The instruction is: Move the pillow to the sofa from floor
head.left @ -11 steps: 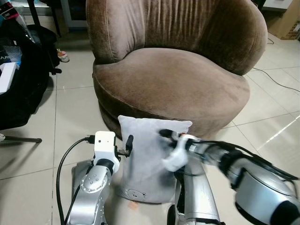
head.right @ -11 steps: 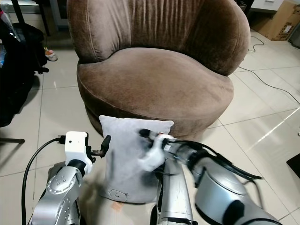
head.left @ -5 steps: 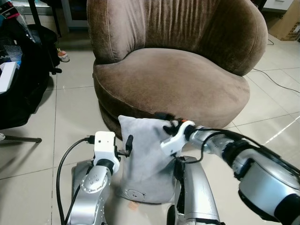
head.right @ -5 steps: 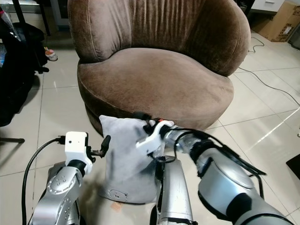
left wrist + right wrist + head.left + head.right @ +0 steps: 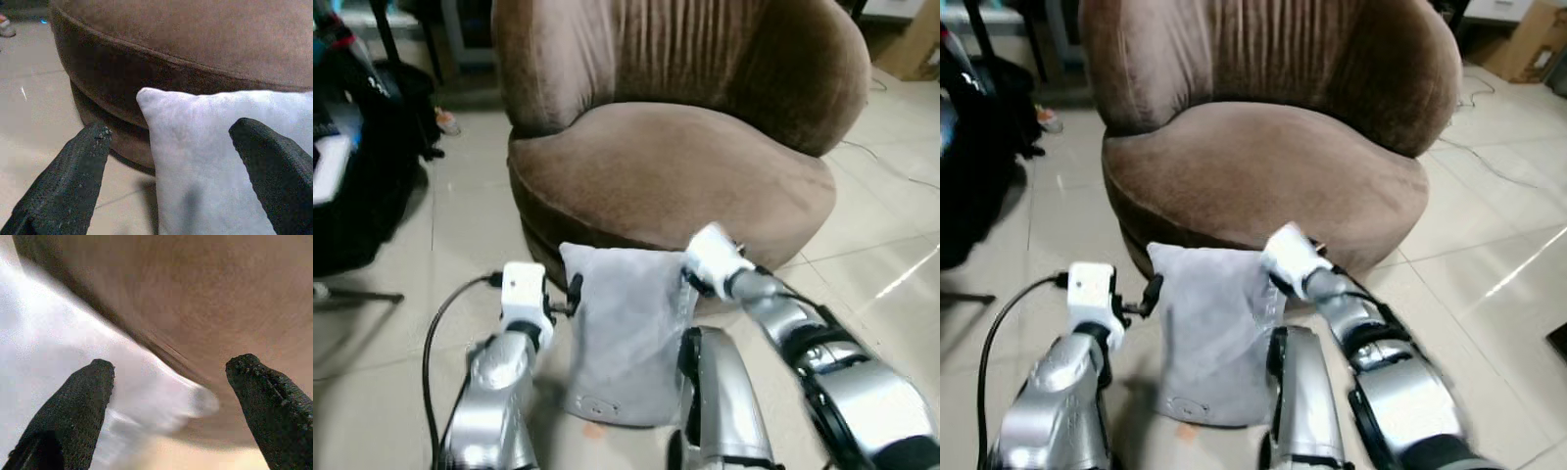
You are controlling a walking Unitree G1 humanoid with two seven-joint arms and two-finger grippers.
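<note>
Two end effectors — left (image 5: pixel 168 147), right (image 5: pixel 166 382) — flank the pillow (image 5: pixel 626 323).

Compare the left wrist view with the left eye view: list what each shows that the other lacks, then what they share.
Left wrist view alone: the left gripper seen from behind, its two black fingers spread open, one on the floor side of the pillow's upper corner and one in front of its face.

Left eye view alone: the sofa's backrest, the right gripper at the pillow's other top corner, the black bag, and a floor cable.

Both: the grey pillow standing on the tiled floor against the brown sofa.
</note>
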